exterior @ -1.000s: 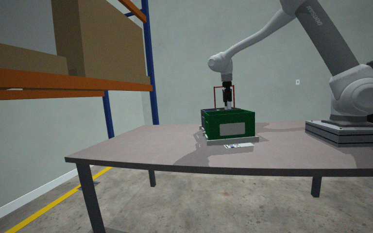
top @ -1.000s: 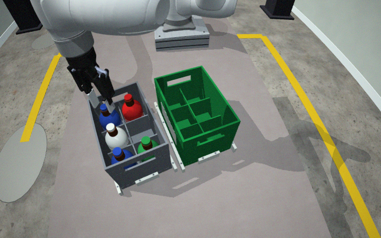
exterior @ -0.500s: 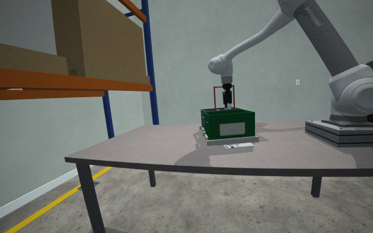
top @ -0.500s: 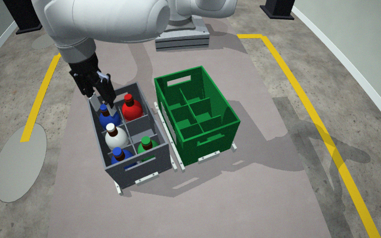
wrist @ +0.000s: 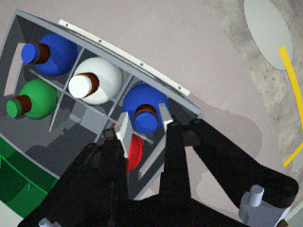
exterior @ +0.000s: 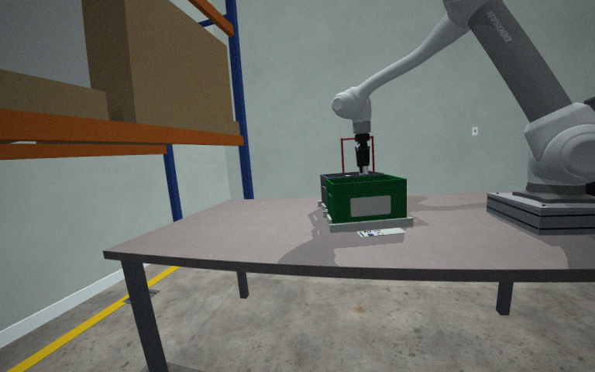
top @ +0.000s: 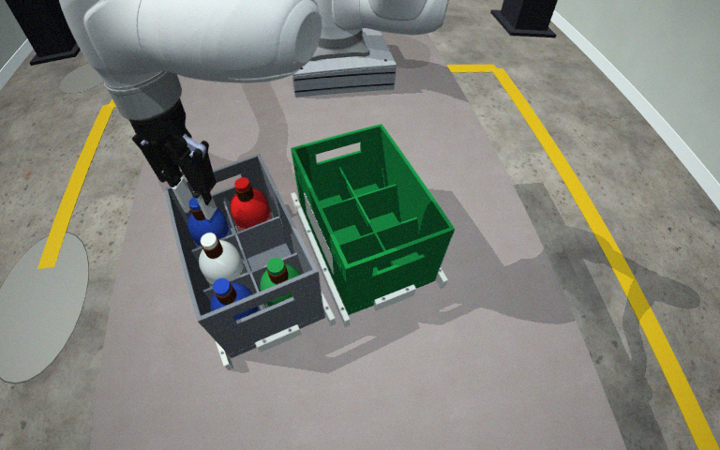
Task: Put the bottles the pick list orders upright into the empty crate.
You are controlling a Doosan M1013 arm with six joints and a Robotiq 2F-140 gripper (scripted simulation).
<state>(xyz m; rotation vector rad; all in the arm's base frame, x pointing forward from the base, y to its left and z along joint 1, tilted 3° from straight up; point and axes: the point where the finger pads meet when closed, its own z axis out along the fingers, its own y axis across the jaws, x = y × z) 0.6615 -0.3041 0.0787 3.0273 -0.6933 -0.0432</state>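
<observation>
Jaws [top: 198, 209] [exterior: 363, 170] straddle the neck of a blue bottle [top: 205, 225] [wrist: 143, 98] in the gray crate [top: 260, 305] [exterior: 323, 188] [wrist: 106, 53]; whether pinching it, cannot tell. Green crate [top: 393, 276] [exterior: 366, 199] [wrist: 24, 177] alongside; pick list [exterior: 386, 232] lies on desk [top: 425, 382] [exterior: 263, 236] [wrist: 175, 43].

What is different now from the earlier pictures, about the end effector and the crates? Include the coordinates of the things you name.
The end effector [top: 197, 205] [exterior: 363, 170] [wrist: 145, 117] lowered slightly around the blue bottle [top: 205, 229] [wrist: 142, 96]; its grip is unclear. The gray crate [top: 220, 324] [exterior: 323, 186] [wrist: 29, 130] and green crate [top: 409, 270] [exterior: 368, 188] [wrist: 21, 182] stayed put.
</observation>
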